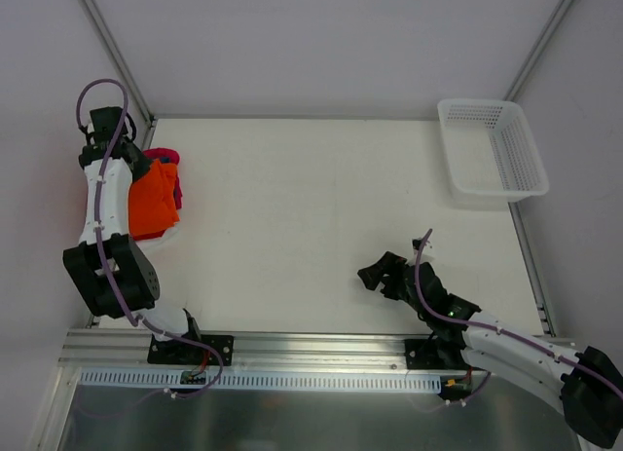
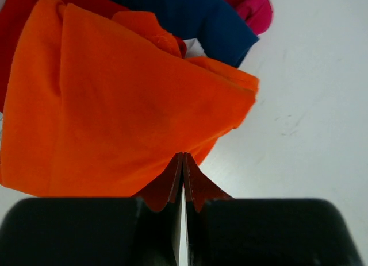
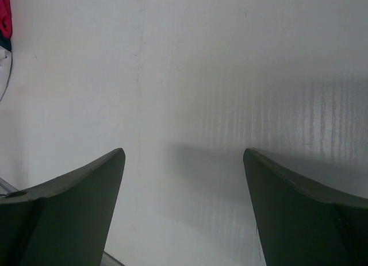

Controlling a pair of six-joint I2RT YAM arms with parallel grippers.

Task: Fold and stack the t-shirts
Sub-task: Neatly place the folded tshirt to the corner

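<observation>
A pile of t-shirts lies at the table's far left edge. The bright orange t-shirt (image 1: 156, 203) is on top, and it covers the left and middle of the left wrist view (image 2: 126, 105). A blue one (image 2: 195, 16), a magenta-pink one (image 2: 250, 7) and a red one (image 2: 17, 19) stick out behind it. A white one (image 1: 167, 237) shows under the near edge. My left gripper (image 2: 183, 155) is shut, and its tips meet at the orange shirt's near edge. No cloth shows between the fingers lower down. In the top view the left gripper (image 1: 125, 157) is over the pile, mostly hidden by its arm. My right gripper (image 3: 184, 157) is open and empty above bare table (image 1: 382, 273).
A white plastic mesh basket (image 1: 492, 149) stands at the far right corner, with nothing in it. Metal frame posts rise at both back corners. A rail (image 1: 292, 349) runs along the near table edge.
</observation>
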